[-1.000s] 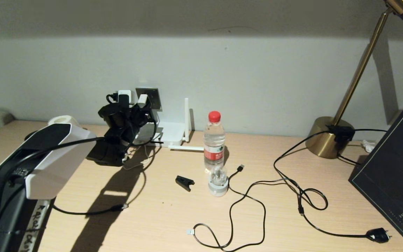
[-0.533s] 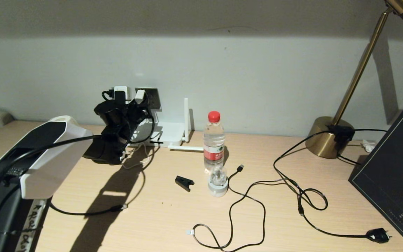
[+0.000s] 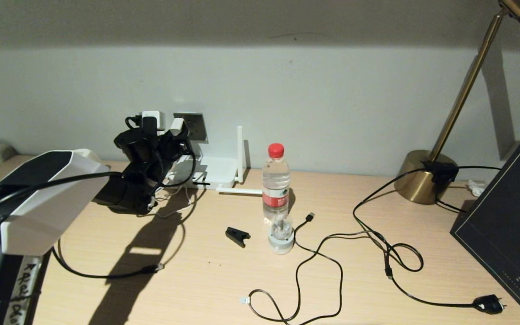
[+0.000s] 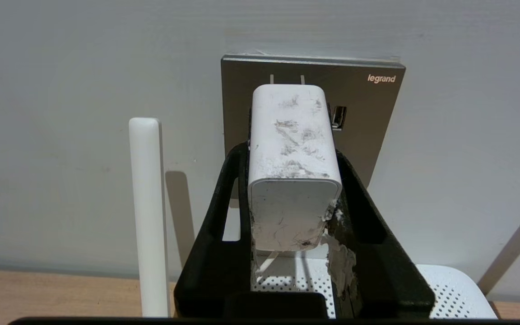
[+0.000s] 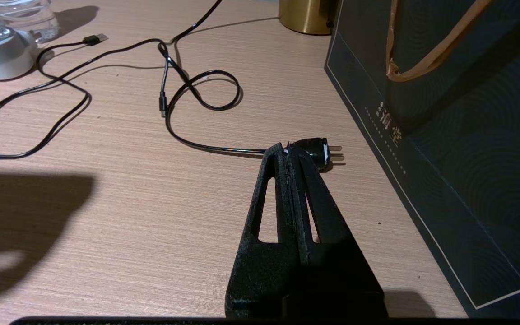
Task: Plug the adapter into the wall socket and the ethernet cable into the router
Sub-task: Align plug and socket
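Two arms: only the left one is up at the wall; the right sits low over the bench.
Left end effector (image 4: pixel 292 149): clamped on the adapter (image 4: pixel 291 167), black fingers (image 4: pixel 224 212) either side of the white block.
Adapter: scuffed white cube, its two prongs at the wall socket (image 4: pixel 368 113), right by the plate's top edge; can't tell if they're seated.
Wall socket: grey metal plate w/ "legrand" lettering, set in a plain pale wall just above the router (image 3: pixel 217 174).
Router: flat white box at the back of the bench against the wall, one antenna upright, one lying flat toward the water bottle (image 3: pixel 276 180).
Right end effector (image 5: pixel 294 153): fingers pressed together, nothing in them, tip just beside a black mains plug (image 5: pixel 318 151) lying on the wood.
Ethernet cable (image 3: pixel 106 273): black, curving over the bench under the left arm, clear tip near the arm's shadow.
Bench (image 3: pixel 197 289): light wood grain, strewn w/ loose black cords, a small black clip (image 3: pixel 237 235), hard shadows.
Room: dim; brass lamp (image 3: pixel 427 176) at back right, dark paper bag (image 5: pixel 467 135) at the right edge.
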